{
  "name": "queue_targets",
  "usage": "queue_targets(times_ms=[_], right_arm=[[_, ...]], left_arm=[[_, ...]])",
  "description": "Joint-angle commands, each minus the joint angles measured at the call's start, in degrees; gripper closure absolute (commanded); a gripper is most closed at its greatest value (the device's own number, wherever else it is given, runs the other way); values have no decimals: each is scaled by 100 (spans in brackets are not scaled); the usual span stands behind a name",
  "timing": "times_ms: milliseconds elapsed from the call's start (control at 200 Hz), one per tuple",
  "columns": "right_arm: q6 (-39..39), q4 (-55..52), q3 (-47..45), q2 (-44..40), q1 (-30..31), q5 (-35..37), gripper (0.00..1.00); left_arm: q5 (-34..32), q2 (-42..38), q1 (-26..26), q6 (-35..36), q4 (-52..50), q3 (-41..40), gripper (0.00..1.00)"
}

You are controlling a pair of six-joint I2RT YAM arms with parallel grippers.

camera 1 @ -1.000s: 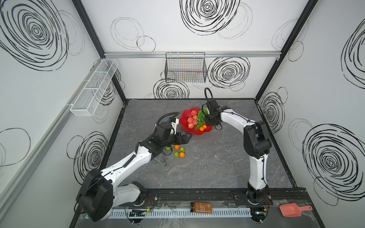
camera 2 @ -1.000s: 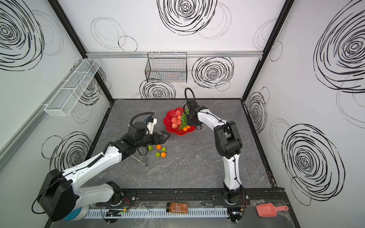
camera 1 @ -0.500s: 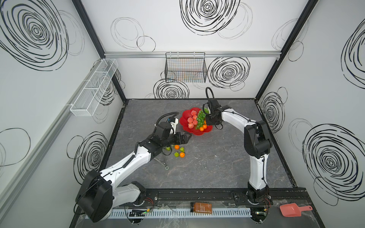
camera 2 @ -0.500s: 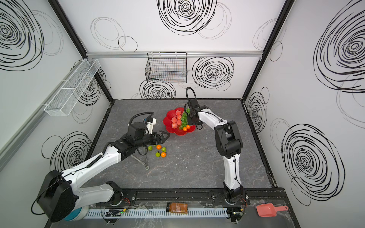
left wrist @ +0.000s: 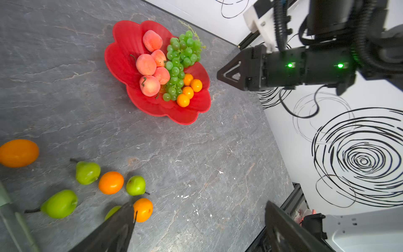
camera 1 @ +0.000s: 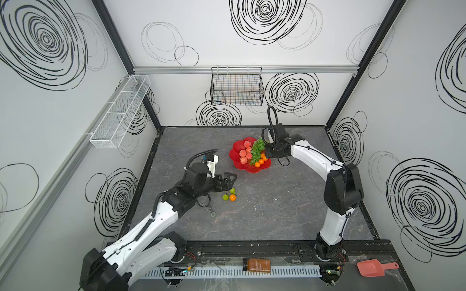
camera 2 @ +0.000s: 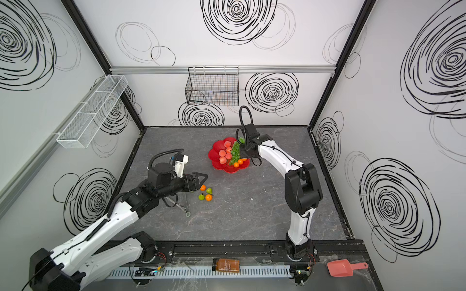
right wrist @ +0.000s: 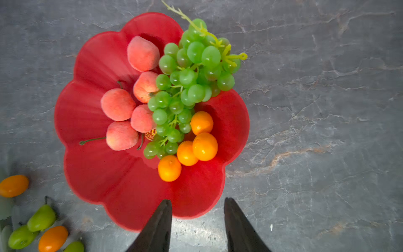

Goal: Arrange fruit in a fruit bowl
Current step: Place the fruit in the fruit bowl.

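Writing: the label on the amber jar [camera 1: 256, 265] at the front rail is too small to read, and the gold emblem [right wrist: 151, 135] in the bowl is mostly covered.

Containers: the red scalloped fruit bowl [right wrist: 91, 170] lies just ahead of the right pincer [right wrist: 197, 201], its near rim under the fingertips. It holds five peaches [right wrist: 117, 104], a bunch of green grapes [right wrist: 187, 87] and four tangerines [right wrist: 205, 146].

Right pincer: spread, nothing between the fingers.

Left pincer [left wrist: 199, 204]: spread wide, holding nothing. Loose green pears [left wrist: 87, 172] and loose tangerines [left wrist: 110, 182] lie on the grey tabletop [left wrist: 196, 165] beside one finger; contact cannot be told.
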Motion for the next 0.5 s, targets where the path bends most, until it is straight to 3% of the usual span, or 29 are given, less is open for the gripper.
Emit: queue_targets(times_ms=[0, 490], right_arm=[[112, -85, -335, -404, 278, 17, 56], [489, 211, -1574, -1147, 2132, 51, 57]], left_arm=[[-266, -322, 25, -54, -454, -130, 4], [-665, -1776, -350, -1229, -1414, -853, 4]])
